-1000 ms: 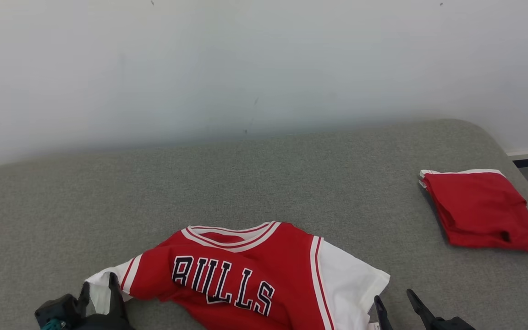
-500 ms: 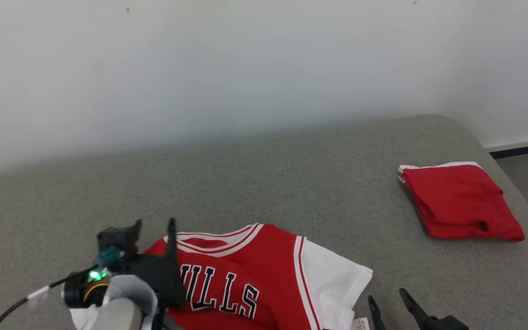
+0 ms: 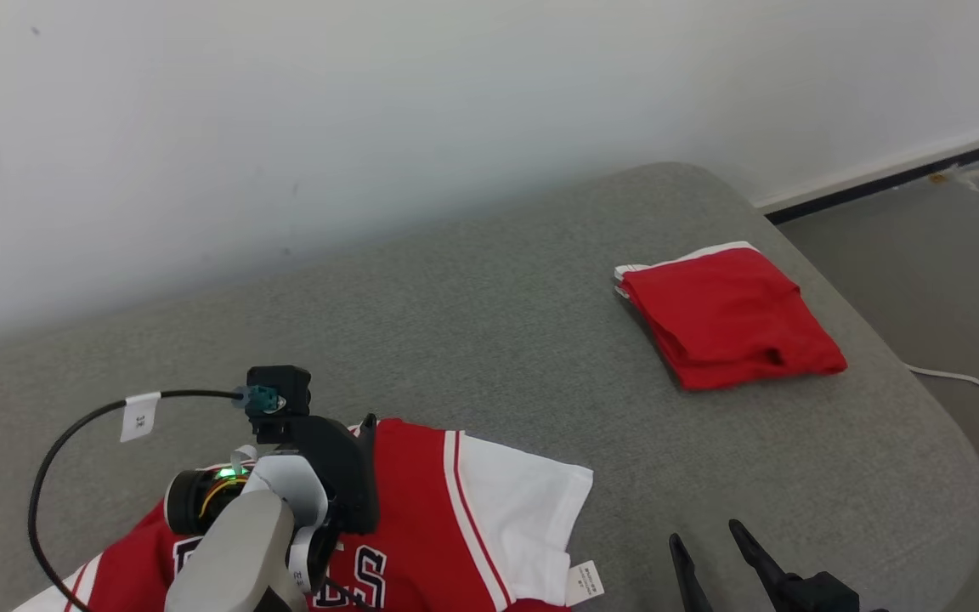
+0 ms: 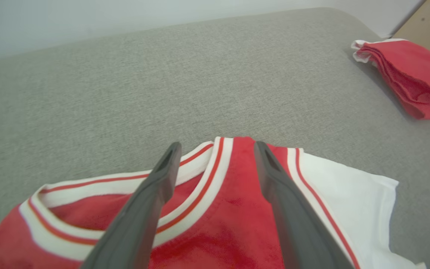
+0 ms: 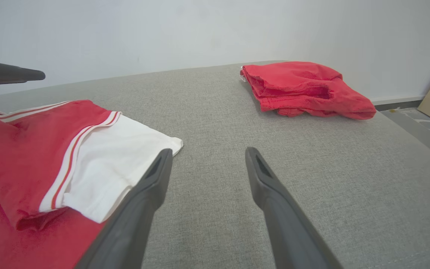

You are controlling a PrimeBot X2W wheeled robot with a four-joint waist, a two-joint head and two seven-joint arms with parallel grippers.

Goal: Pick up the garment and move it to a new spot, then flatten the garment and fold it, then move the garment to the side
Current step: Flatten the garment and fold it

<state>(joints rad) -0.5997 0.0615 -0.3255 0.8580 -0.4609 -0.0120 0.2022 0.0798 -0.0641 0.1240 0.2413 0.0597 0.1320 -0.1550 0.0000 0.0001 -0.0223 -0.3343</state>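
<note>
Jersey (image 3: 409,510) lies beneath left gripper (image 4: 217,146) (jaws apart).

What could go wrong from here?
1. The left tool stands open at the collar of the red and white jersey; closing there might pinch just one layer, so it would bunch.
2. The folded red garment sits at the right side of the grey padded surface; a jersey moved there may disturb it.
</note>
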